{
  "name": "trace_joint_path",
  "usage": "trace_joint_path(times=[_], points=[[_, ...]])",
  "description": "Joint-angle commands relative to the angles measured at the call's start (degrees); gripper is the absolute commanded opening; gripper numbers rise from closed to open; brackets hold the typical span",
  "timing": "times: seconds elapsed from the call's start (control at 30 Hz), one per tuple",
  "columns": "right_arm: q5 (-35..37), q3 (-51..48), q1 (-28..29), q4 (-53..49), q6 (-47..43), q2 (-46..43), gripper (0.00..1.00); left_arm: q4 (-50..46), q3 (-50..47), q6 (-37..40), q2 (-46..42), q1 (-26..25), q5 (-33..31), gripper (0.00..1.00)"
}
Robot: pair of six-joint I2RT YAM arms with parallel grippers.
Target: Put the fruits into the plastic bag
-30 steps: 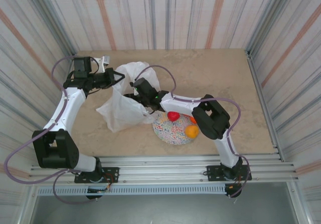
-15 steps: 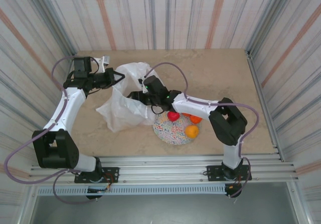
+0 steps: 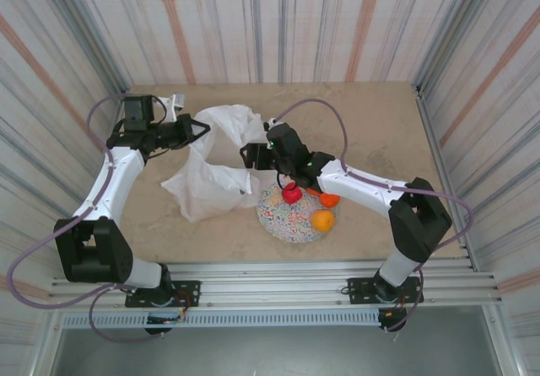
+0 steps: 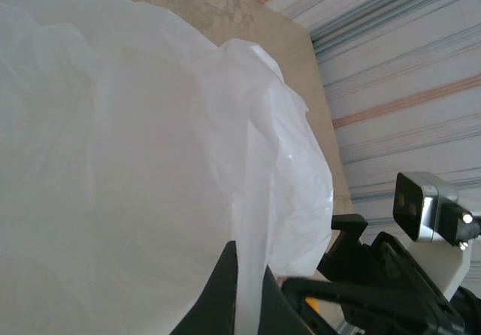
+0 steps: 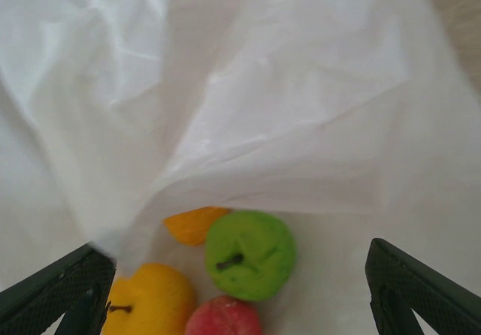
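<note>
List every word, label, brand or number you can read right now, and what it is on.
None can be read.
The plastic bag is plain white, no print.
The speckled plate bears only coloured flecks, no letters.
The green fruit and those beside it show no stickers.
The arm housings are too small in the top view to tell any marking.

plastic bag (image 3: 207, 186) left of plate (image 3: 277, 217), fruits (image 5: 249, 254) in both
</note>
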Motion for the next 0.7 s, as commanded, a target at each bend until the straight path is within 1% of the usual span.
trace_joint_path(times=[0.0,0.1,0.2,0.3,0.4,0.53,0.67], points=[[3.5,-3.0,-1.2,-2.2,-0.8,-3.8,0.88,-0.1,1.1,0.4,-0.5,-0.2,1.0,0.0],[3.5,-6.8,-2.2,-2.2,-4.1,-8.9,0.88,-0.1,1.1,0.5,-0.5,-0.3,0.9,0.0],[4.2,-8.3,-3.3,-9.3,-7.7,-13.4,0.88,-0.2,1.1,0.5,-0.4,-0.3,1.0,0.0],[6.9,-9.6,-3.1,-17.9,-12.0,-17.4,0.88,-0.2,1.1,0.5,-0.4,-0.2,0.9,0.0],[7.7,-12.1,-2.1,-22.2,-14.2,-20.4,0.88,-0.2,1.1,0.6,-0.4,-0.3,0.8,0.0],[6.6,-13.0,-1.1,-25.3,-15.4,-18.9,0.89,-0.4,1.1,0.7,-0.2,-0.2,0.4,0.0],[8.2,-11.3,0.9,-26.5,-17.8,-14.5,0.9,-0.5,1.1,0.6,0.1,-0.2,0.5,0.0]])
